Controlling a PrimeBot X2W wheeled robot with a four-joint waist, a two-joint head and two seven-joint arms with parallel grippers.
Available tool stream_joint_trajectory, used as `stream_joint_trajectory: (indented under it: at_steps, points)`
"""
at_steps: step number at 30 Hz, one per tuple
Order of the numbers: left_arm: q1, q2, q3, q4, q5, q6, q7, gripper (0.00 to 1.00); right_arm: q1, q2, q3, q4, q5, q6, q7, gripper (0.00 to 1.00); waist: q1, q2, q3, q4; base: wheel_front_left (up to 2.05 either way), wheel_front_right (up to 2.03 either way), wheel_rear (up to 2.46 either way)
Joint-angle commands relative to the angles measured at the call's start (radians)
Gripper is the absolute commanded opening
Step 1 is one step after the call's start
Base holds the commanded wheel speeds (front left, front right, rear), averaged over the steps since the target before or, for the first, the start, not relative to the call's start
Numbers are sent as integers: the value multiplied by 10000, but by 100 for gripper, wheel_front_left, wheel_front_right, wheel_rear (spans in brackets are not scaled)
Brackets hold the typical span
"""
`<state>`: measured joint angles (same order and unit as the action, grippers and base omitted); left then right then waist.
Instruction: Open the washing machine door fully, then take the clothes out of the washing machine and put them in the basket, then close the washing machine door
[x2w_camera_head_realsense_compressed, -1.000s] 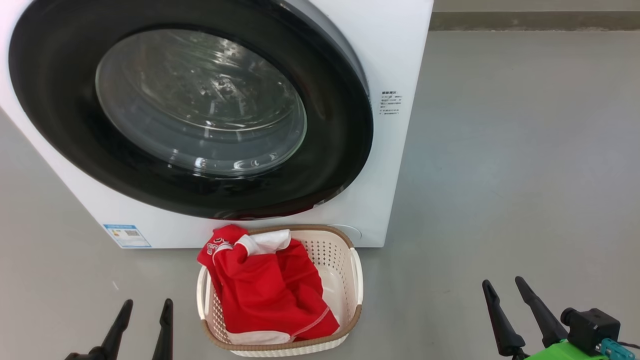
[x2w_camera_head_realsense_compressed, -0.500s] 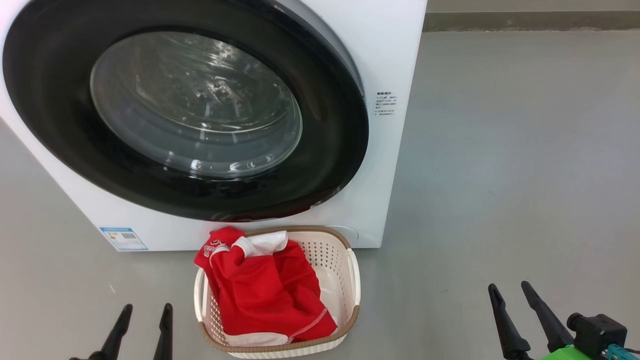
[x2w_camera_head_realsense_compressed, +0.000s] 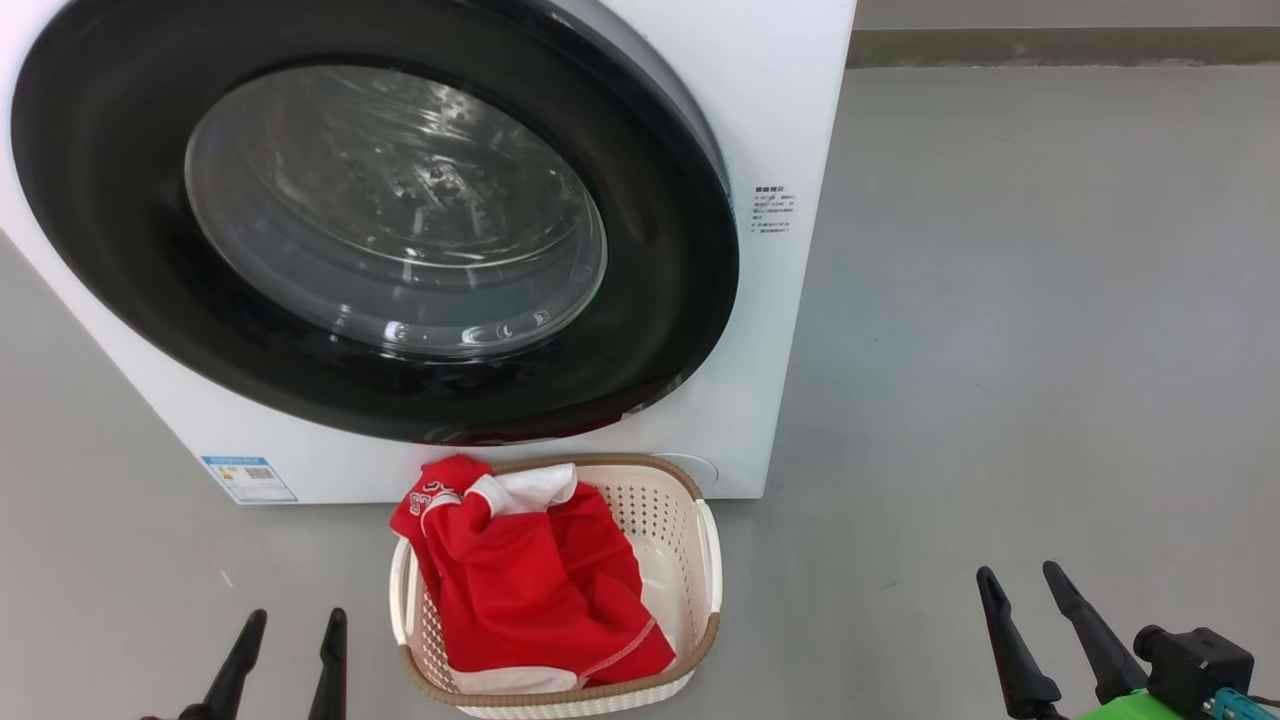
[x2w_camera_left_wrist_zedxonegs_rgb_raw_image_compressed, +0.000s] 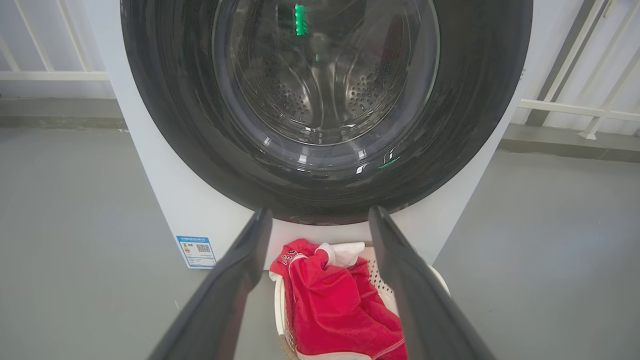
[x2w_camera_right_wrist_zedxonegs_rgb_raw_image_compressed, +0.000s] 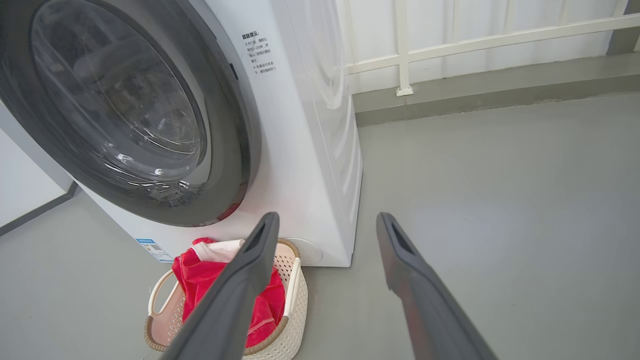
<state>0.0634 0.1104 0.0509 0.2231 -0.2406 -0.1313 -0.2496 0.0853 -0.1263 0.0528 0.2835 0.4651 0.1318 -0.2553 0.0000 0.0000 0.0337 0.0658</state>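
i see the clothes (x2w_camera_head_realsense_compressed: 535, 585) in the basket (x2w_camera_head_realsense_compressed: 690, 560), between my spread, empty left gripper (x2w_camera_head_realsense_compressed: 290, 625) and right gripper (x2w_camera_head_realsense_compressed: 1025, 585).

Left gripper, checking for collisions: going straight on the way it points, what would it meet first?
Probably the washing machine door, at its black lower rim, with the left gripper passing above the clothes in the basket; depth is unclear.

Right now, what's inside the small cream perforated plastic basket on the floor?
Crumpled red clothes with white trim fill most of the cream basket, one end draped over its left rim. Its perforated right wall shows bare. The bottom beneath the cloth is covered.
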Motion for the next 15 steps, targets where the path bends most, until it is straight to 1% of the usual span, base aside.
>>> stream_joint_trajectory:
  at_steps: [1,3,4,5,7,11,15]
  points:
    - [-102,108,345,-279,-2,6,-122,100,-102,-161,219,-264,-113,-11,-65,100,0,0,0,-1,0,0,0]
    - [-101,85,386,-289,15,6,-122,100,-102,-167,213,-266,-109,-11,-65,100,0,0,-6,4,0,0,0]
    - [-2,-24,27,-3,-1,0,1,0,-1,2,0,-2,2,0,0,0,0,0,-5,3,0,0,0]
    - [-7,-42,18,65,-9,0,17,0,-2,21,1,60,14,0,2,0,0,0,-7,3,0,0,0]
    - [31,-249,-69,493,-1,0,32,0,97,182,36,475,14,0,3,0,0,0,-7,3,0,0,0]
    - [-22,-258,-43,495,-324,0,127,0,61,193,4,438,293,0,82,0,3,0,-15,-12,0,0,0]
    - [-62,-269,-18,472,-763,0,245,0,7,204,-41,401,669,-1,194,0,23,0,-48,-34,0,0,0]
